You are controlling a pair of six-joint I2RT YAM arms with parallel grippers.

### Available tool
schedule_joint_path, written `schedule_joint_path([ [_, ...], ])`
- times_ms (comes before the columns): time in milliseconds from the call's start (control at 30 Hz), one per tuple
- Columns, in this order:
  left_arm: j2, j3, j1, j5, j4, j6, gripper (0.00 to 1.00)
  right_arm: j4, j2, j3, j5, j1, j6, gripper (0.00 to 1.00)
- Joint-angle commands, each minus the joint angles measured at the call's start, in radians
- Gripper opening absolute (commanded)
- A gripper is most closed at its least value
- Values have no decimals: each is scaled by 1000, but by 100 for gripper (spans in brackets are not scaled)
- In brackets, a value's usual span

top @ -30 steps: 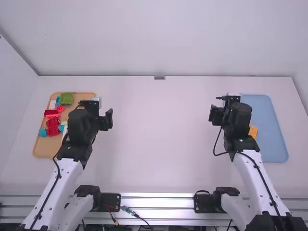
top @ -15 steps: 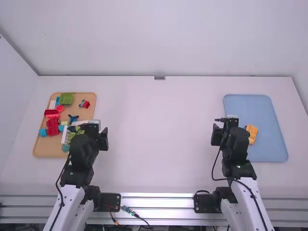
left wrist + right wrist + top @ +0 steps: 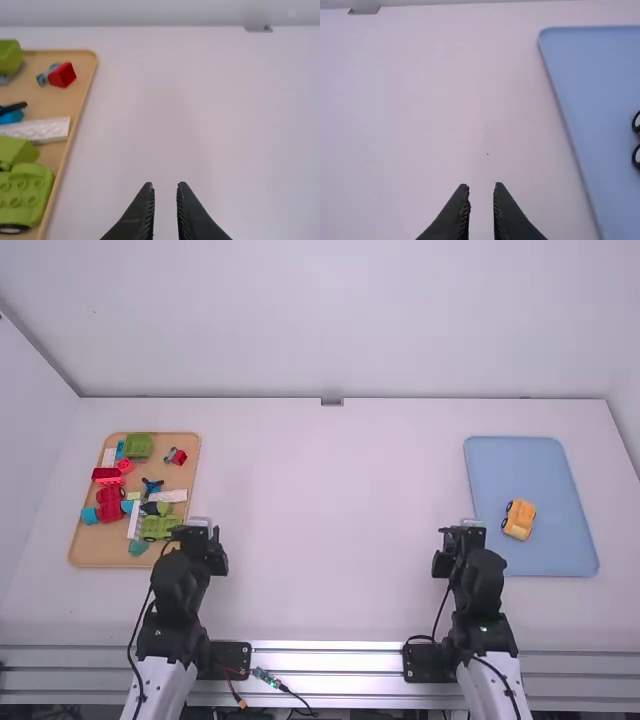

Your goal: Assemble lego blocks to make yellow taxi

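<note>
Left side: the tan tray (image 3: 95, 546) carries loose blocks, among them a green wheeled piece (image 3: 160, 528), a white brick (image 3: 169, 496) and a small red block (image 3: 176, 456). The left claw (image 3: 165, 186) is nearly closed and empty, above the worktop (image 3: 330, 520) near that tray. The right claw (image 3: 482, 187) is likewise nearly closed with nothing between its fingers, near the blue tray (image 3: 540, 465). On that tray sits a yellow vehicle (image 3: 519, 521), wheels fitted; we take it to be the finished taxi.

Step in hand, our judgement: parking the arms. Best done by bringing the left claw back without crossing the tan tray's rim, and the right claw straight toward its base, both kept high and empty, with no sideways swing that might clip the taxi.

Against the earlier frames: the left arm is drawn back toward its base, uncovering the green piece and white brick. The right arm is drawn back too; the taxi, partly hidden earlier, is in full sight, its place unchanged.
</note>
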Motion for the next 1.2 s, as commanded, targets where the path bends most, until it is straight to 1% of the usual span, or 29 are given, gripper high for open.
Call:
schedule_joint_path([
  [0, -44, -10, -1, -2, -4, 7, 9, 4, -46, -14, 1, 3, 2, 9],
  [100, -92, -10, -1, -2, -4, 7, 5, 4, -102, -14, 1, 3, 2, 4],
  [200, -131, -10, -1, -2, -4, 7, 1, 4, -150, -14, 1, 3, 2, 0],
  [633, -263, -10, -1, -2, -4, 7, 0, 4, -314, -14, 1, 3, 2, 0],
  [933, -263, -10, -1, -2, -4, 7, 0, 4, -409, -14, 1, 3, 2, 0],
  [1167, -263, -10, -1, -2, -4, 7, 0, 4, -409, -14, 1, 3, 2, 0],
])
